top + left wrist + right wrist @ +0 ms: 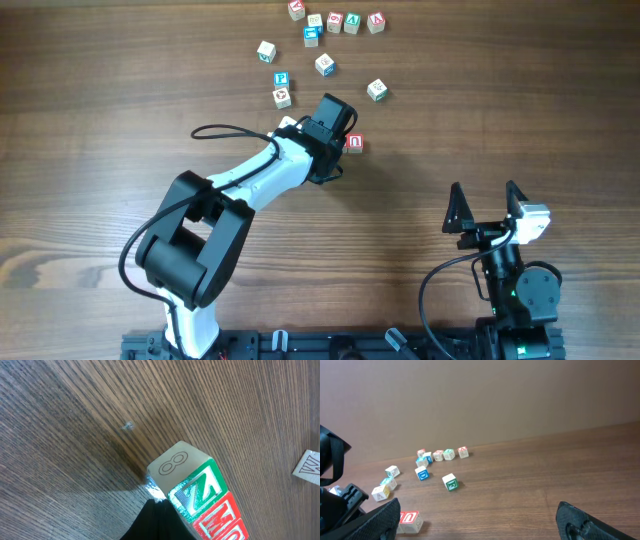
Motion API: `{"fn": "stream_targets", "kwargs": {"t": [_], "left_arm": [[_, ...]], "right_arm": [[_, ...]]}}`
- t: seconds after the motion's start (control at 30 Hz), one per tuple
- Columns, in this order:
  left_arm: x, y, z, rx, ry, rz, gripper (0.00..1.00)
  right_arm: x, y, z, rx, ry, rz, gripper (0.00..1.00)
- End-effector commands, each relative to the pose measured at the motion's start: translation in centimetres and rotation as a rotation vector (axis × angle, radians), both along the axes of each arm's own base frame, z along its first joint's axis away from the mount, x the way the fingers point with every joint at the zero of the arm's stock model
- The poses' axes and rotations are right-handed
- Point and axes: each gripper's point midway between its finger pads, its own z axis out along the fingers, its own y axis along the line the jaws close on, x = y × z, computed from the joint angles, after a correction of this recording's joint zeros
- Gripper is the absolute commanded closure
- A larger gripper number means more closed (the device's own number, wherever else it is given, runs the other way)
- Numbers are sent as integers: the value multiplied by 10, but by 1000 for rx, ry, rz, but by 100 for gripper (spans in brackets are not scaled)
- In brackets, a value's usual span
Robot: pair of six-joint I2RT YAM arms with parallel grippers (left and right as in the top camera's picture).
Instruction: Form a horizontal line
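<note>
Wood-grain surface (pixel 520 90), with the job part done by the look of it. Close up in the left wrist view: green N cube (pixel 197 491) side by side with red M cube (pixel 223 521) and touching it, already a three-piece row with a second red cube against the M cube's far side. Sits under the left arm (pixel 250 175) in the overhead view, so hidden there. Left pincer (pixel 156 520) pressed together, dark tip right against the near end of the N cube; cannot tell whether pinching anything, looks more like nudging. Red arch cube (pixel 354 144) just right of that arm, next to the pair, touching the M cube and in line with it. Leaves, at a guess, adding further cubes and squaring the row left to right.

Right pincer (pixel 484 190) spread wide and empty, near right, well apart from every cube.

Round about: short row of spare cubes (pixel 335 22) at the far edge, with loose strays nearer, among them blue P cube (pixel 281 80), green-lettered cube (pixel 376 89) and pale cube (pixel 287 123) just left of the arm. Nothing visible between arch cube and pair. Worth minding: left arm over the work, blocking the view from above; pale cube close by, easy to bump.
</note>
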Motion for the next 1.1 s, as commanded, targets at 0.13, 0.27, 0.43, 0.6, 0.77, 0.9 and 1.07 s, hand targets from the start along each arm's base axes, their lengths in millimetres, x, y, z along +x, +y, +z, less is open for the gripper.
{"fn": "stream_targets", "kwargs": {"t": [0.13,0.27,0.43,0.6,0.77,0.9,1.07], "left_arm": [[1,7,-8,23,5,30,94],[1,7,-8,23,4,30,94],[-1,8,-9,26,11,29,96],[-23,6,-15,9,116,0,96],[-56,17,-4,42,227,-17,96],[-79,40,31,125,235,-8,96],[-90,88,103,241,84,52,96]], "right_arm": [[-1,3,3,-16,-17,18,0],[-1,3,3,-16,-17,18,0],[-1,3,3,-16,-17,17,0],[-1,3,3,-15,-17,17,0],[-1,3,3,-16,-17,18,0],[-1,3,3,-16,-17,17,0],[-1,3,3,-16,-17,17,0]]}}
